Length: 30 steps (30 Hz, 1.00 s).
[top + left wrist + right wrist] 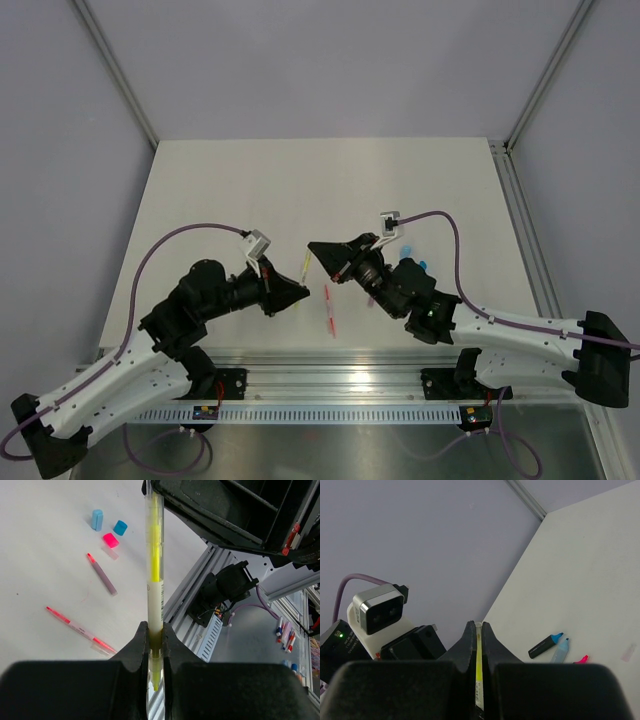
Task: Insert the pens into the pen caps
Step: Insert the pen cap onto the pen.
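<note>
A thin yellow-orange pen (305, 266) is held in the air between both grippers. My left gripper (156, 627) is shut on its lower end, and the yellow tip shows below the jaws. My right gripper (477, 625) is shut on its upper end (478, 670). On the table in the left wrist view lie a light blue cap (97, 519), a blue cap (120, 527), a pink cap (110, 540), a purplish pen (102, 575) and a red-pink pen (80, 628). The right wrist view shows a black marker with a blue tip (546, 646) and a pale-blue pen (560, 650).
The red-pink pen (329, 310) lies just in front of the grippers near the table's front edge. The aluminium rail (330, 385) with both arm bases runs along the near edge. The left wrist camera (377, 607) sits close to my right gripper.
</note>
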Each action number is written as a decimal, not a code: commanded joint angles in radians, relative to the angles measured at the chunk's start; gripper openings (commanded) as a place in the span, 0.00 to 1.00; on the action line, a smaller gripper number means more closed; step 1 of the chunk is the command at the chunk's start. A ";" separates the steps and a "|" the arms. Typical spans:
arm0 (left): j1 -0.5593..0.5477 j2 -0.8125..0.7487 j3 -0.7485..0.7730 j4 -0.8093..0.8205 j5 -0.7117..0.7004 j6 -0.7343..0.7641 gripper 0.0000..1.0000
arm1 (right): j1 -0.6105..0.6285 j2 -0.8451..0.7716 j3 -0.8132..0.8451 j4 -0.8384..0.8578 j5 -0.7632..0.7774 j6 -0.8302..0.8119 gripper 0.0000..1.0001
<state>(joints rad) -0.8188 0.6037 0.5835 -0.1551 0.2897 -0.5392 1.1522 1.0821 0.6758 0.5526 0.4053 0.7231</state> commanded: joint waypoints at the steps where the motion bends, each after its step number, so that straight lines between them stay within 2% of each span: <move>1: 0.007 0.013 0.133 0.244 -0.015 0.013 0.00 | 0.099 0.047 -0.038 -0.134 -0.163 0.004 0.00; 13: 0.009 0.044 0.255 0.160 -0.044 0.097 0.00 | 0.145 0.015 -0.110 -0.169 -0.145 0.035 0.00; 30: 0.020 0.099 0.341 0.123 -0.035 0.142 0.00 | 0.250 0.036 -0.154 -0.243 -0.135 0.018 0.00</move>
<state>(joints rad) -0.8276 0.7033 0.7799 -0.4789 0.3752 -0.4248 1.2743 1.0496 0.6060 0.5884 0.5224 0.7265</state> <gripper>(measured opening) 0.075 0.026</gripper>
